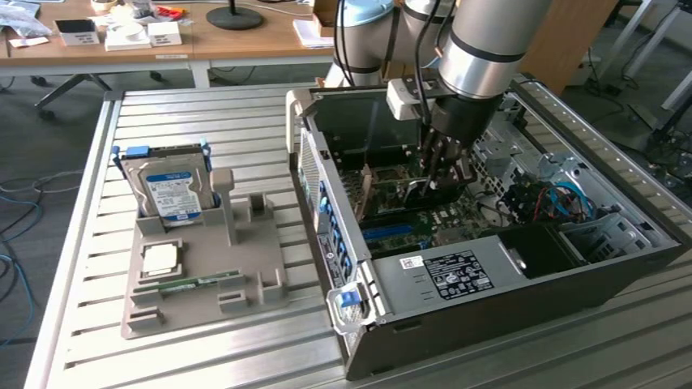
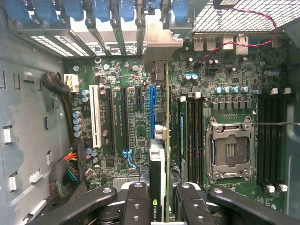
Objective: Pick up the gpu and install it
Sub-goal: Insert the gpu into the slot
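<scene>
One end effector (image 2: 161, 197) clamped the gpu (image 2: 157, 173) edge-on (bracket (image 2: 161, 47) toward the case (image 1: 562, 284) rear edge). It hung over the motherboard (image 2: 131, 126), beside the blue slot (image 2: 152, 112).

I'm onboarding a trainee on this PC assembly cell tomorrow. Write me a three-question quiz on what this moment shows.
1. True or false: the tool is shut on the gpu, holding it over the motherboard.
2. On the grey holder outside the case, the hard drive is: A) standing upright; B) lying flat; C) hanging from a cable.
3. What colour is the long slot nearest the gpu?
Key: 1 true; 2 A; 3 blue.
</scene>
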Tool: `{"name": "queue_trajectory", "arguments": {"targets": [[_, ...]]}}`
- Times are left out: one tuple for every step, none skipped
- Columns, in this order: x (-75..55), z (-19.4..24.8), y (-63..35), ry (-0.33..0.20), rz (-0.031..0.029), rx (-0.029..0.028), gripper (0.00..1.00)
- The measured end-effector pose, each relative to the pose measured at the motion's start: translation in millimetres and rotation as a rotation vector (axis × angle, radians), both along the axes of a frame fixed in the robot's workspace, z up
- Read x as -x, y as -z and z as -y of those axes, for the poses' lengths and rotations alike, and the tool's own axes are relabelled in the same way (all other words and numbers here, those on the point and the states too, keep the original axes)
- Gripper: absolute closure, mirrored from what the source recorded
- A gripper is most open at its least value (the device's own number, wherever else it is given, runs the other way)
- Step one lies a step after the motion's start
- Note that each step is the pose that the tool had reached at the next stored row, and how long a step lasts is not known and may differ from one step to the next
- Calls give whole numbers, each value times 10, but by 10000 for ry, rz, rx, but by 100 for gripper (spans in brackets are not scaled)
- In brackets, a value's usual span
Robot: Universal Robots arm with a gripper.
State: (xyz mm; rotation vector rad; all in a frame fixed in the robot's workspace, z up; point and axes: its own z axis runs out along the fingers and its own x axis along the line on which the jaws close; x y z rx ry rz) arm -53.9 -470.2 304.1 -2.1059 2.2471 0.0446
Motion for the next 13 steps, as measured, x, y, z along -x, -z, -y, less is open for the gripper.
{"name": "queue_trajectory", "arguments": {"targets": [[0, 0, 0, 0, 0, 1, 73], [0, 0, 0, 0, 0, 0, 73], [0, 0, 0, 0, 0, 0, 73], [0, 0, 3, -1, 0, 0, 73], [0, 0, 4, 0, 0, 0, 73], [0, 0, 4, 0, 0, 1, 73], [0, 0, 7, 0, 1, -1, 73], [0, 0, 8, 0, 1, -1, 73], [0, 0, 8, 0, 0, 1, 73], [0, 0, 8, 0, 0, 0, 73], [0, 0, 8, 0, 0, 1, 73], [0, 0, 8, 0, 0, 1, 73], [0, 0, 8, 0, 0, 0, 73]]}}
